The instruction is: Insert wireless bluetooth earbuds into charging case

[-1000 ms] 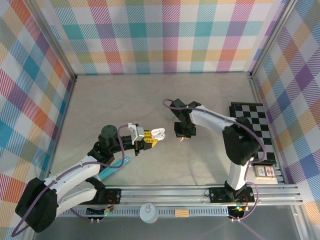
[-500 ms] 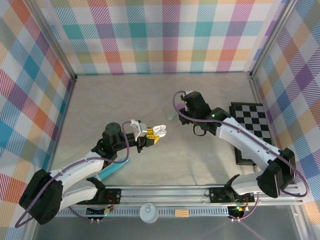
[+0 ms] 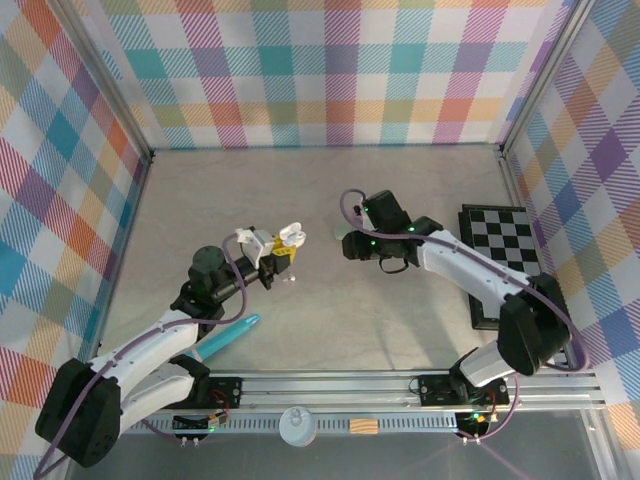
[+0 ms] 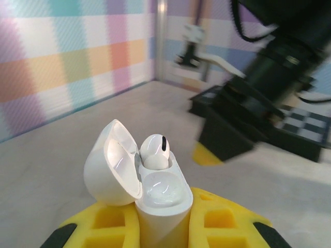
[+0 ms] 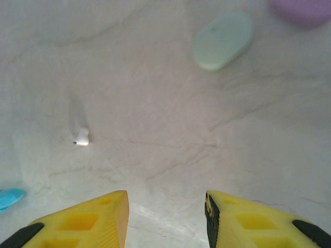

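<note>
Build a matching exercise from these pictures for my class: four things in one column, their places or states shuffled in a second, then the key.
Column one
1 white case
2 earbud beside the open lid
3 mint-green case
4 right tool

Column two
a shut, lying on the table
b open, holding nothing
c clamped in the left tool
d seated in a socket of the white case

Pairs: 1-c, 2-d, 3-a, 4-b
</note>
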`<act>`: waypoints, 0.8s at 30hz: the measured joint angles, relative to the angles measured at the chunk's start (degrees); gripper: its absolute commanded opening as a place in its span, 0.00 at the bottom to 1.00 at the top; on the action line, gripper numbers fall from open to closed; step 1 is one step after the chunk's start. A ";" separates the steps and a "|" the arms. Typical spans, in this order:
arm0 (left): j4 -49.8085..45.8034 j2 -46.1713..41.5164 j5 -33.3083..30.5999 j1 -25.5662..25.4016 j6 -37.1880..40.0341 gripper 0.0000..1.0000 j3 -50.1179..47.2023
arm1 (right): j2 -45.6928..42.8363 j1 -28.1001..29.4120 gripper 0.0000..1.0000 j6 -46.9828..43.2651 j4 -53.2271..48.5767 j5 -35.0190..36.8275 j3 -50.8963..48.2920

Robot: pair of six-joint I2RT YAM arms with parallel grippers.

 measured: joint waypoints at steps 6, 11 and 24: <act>0.00 -1.97 -5.14 4.63 -0.70 0.00 -1.09 | 11.63 1.20 0.44 6.69 1.53 -9.57 5.62; -0.28 -4.61 -7.32 7.08 -0.50 0.00 -1.09 | 21.03 4.81 0.43 13.70 1.84 -14.03 12.24; -4.83 -11.96 -7.78 8.50 -0.39 0.00 -0.83 | 35.98 8.55 0.38 21.84 0.33 -20.37 27.85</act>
